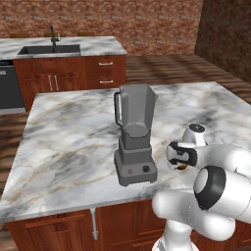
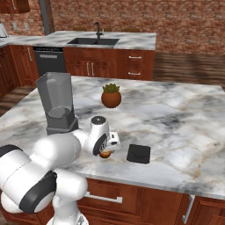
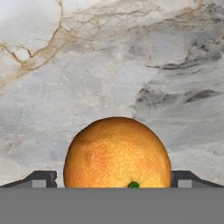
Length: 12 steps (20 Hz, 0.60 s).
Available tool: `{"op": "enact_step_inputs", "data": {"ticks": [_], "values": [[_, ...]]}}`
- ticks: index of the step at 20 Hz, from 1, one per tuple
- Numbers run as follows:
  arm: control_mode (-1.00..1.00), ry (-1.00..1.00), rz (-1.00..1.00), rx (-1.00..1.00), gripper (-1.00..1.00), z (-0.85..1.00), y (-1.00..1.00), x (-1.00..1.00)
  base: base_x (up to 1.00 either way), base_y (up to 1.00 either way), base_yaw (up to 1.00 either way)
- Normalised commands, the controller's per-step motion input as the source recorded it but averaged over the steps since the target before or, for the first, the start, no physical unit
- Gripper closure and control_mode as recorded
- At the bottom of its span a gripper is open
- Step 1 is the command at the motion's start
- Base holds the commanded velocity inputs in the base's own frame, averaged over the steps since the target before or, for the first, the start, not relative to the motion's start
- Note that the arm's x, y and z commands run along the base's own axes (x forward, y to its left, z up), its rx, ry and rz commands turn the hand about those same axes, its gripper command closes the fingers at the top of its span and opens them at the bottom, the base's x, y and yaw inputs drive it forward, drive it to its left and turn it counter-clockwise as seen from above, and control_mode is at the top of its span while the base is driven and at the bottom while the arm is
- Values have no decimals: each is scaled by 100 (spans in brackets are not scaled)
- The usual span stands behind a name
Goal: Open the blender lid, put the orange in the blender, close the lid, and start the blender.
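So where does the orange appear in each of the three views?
Left base view: the orange peeks out lower right, under the white hand.
Right base view: below centre-left, beneath the hand, left of the blender lid.
Hand view: bottom centre, between the open jaws.
Shared landmark: the blender in both base views.

The orange (image 3: 117,152) sits on the marble counter (image 3: 109,65), low centre in the frame, green stem spot facing the camera. Claw (image 3: 117,180) spread wide, one tip on each side of the fruit, neither touching.
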Motion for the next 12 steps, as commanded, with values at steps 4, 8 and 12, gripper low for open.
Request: {"op": "enact_step_inputs", "data": {"ticks": [4, 8, 12], "values": [[-100, 0, 3, 0, 100, -29, 16, 2, 0, 0, 0], [-100, 0, 1, 0, 100, -4, 5, -6, 0, 0, 0], [-100, -7, 1, 0, 100, 46, 0, -29, 0, 0, 0]]}}
